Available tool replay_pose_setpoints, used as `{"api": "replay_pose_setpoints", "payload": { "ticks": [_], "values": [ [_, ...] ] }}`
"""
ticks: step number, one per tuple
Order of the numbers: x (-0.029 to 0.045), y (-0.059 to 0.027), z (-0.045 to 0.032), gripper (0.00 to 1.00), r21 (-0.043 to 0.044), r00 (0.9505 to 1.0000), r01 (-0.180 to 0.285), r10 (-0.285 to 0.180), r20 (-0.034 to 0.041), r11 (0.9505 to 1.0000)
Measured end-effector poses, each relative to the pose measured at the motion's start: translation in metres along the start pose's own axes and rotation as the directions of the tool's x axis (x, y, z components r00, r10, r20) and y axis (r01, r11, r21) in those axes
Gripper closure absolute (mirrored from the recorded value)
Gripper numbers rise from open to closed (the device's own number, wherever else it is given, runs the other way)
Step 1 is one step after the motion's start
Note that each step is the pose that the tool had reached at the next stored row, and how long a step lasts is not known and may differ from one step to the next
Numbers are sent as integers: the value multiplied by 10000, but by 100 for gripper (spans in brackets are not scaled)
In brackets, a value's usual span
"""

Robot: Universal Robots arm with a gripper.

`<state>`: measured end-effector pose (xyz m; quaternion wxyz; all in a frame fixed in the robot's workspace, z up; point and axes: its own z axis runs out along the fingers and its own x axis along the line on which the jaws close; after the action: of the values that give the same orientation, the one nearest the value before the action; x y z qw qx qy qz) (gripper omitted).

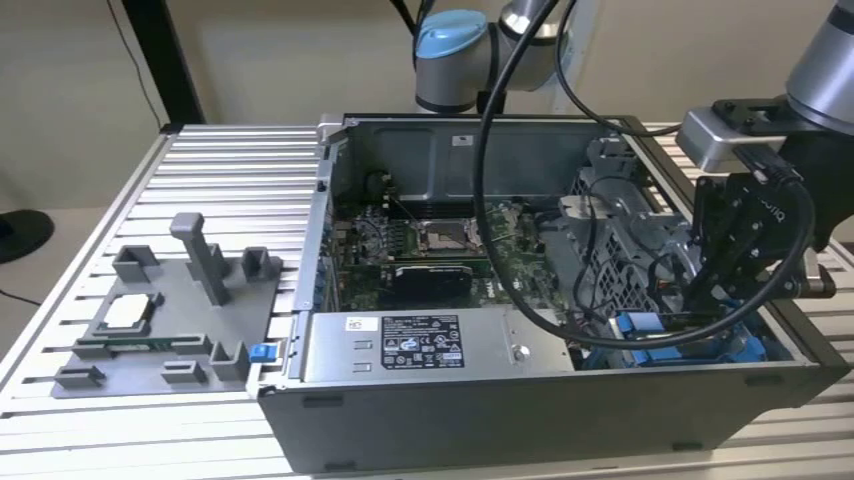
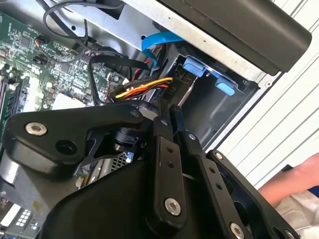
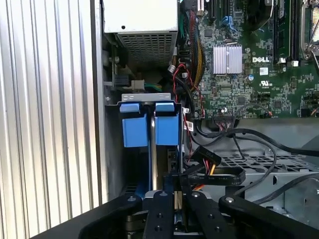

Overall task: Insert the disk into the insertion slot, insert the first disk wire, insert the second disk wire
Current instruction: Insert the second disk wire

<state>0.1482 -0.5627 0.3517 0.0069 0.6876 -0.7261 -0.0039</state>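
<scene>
The disk stands on edge in the insertion slot, its blue carrier tabs at the bay's mouth. In the exterior view the slot is in the case's front corner, at that view's right. My gripper reaches down into the case just behind the bay. Both wrist views show its black fingers pinched together at the black plug of a yellow, red and black disk wire, right at the disk's rear end. A blue flat cable curves nearby.
The open computer case lies on a slatted metal table, with the power supply box and motherboard inside. A grey fixture tray sits at the exterior view's left. A person's hand is outside the case wall.
</scene>
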Motion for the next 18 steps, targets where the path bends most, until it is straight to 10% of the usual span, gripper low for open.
{"api": "replay_pose_setpoints", "payload": {
  "ticks": [18],
  "values": [
    [0,13,53,100,3,10000,-1,1,1,10000]
  ]
}}
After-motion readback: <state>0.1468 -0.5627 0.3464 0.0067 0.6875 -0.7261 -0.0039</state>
